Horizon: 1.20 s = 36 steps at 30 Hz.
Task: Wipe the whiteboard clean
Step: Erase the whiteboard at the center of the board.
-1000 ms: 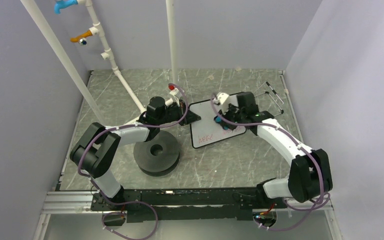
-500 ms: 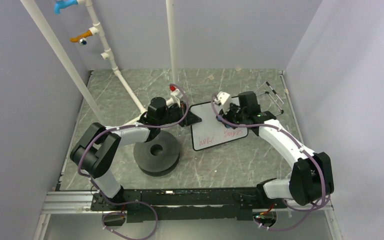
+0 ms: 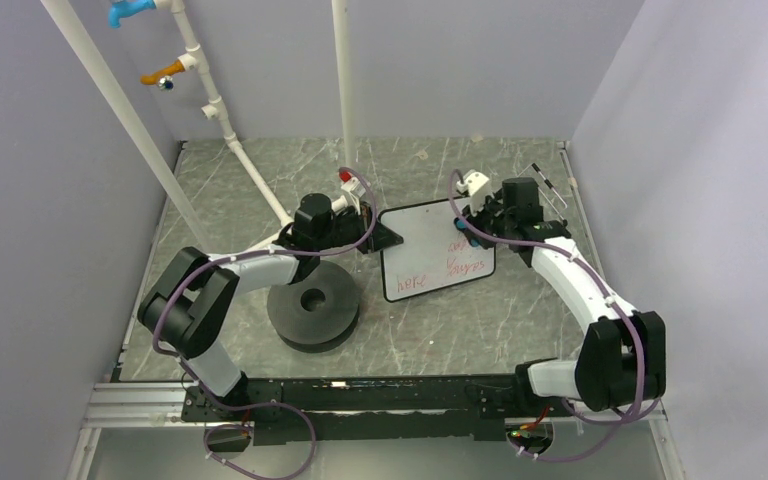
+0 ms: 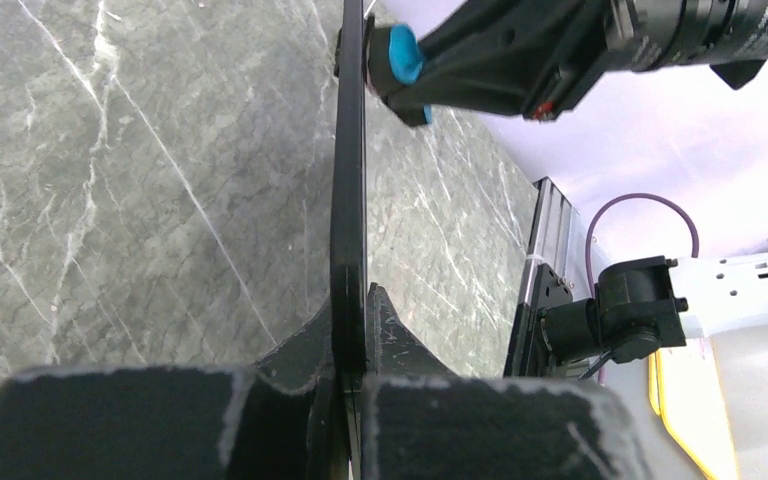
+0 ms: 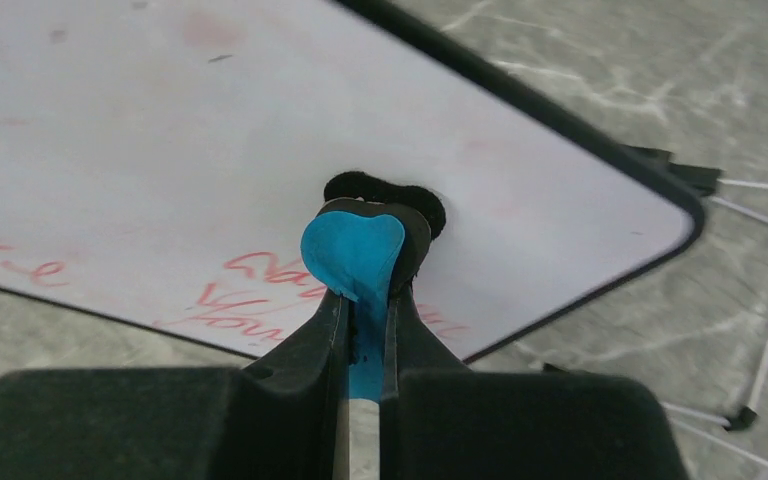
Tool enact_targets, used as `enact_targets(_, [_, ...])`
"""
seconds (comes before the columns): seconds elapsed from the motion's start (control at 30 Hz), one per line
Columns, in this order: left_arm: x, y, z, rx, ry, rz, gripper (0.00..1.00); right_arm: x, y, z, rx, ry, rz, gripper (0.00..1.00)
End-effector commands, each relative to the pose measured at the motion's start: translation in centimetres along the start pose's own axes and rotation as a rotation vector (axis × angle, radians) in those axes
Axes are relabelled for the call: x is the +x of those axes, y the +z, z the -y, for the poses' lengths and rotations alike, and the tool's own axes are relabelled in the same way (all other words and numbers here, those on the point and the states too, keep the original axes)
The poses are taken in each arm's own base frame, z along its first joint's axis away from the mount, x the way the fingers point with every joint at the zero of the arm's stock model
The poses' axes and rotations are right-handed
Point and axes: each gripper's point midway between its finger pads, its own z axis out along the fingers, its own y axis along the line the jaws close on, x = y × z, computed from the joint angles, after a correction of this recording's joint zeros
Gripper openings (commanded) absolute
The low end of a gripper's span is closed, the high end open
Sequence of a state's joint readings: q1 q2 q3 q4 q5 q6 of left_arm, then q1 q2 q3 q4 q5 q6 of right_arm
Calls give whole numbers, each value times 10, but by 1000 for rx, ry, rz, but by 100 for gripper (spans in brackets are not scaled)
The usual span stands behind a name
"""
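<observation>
The left gripper [image 4: 350, 325] clamps the whiteboard [image 3: 425, 238], which runs out edge-on from between its fingers. The right gripper [image 5: 361, 300] pinches a blue eraser [image 5: 353, 250], whose black pad presses on the board just beyond the fingertips. Red writing [image 5: 250, 290] lies to their left.

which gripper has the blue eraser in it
The right gripper: it is shut on the blue eraser, pressed against the face of the whiteboard. The left gripper is shut on the board's edge instead.
</observation>
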State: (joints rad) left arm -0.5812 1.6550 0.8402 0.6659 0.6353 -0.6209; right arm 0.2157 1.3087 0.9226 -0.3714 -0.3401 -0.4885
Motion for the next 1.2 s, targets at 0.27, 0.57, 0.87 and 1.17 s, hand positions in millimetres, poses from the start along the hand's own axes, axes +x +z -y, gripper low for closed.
enact_targets(0.27, [-43,-7,45,128,131,90,0,-58,-11,5,26,30,237,0])
enact_targets(0.57, [-48,-4,50,136,110,96,0,-92,26,-88,-213,-105,197,0])
enact_targets(0.87, [-45,-4,48,138,111,91,0,-56,-3,41,177,225,200,0])
enact_targets(1.17, [-48,-1,49,144,106,91,0,-101,11,-55,-128,11,246,0])
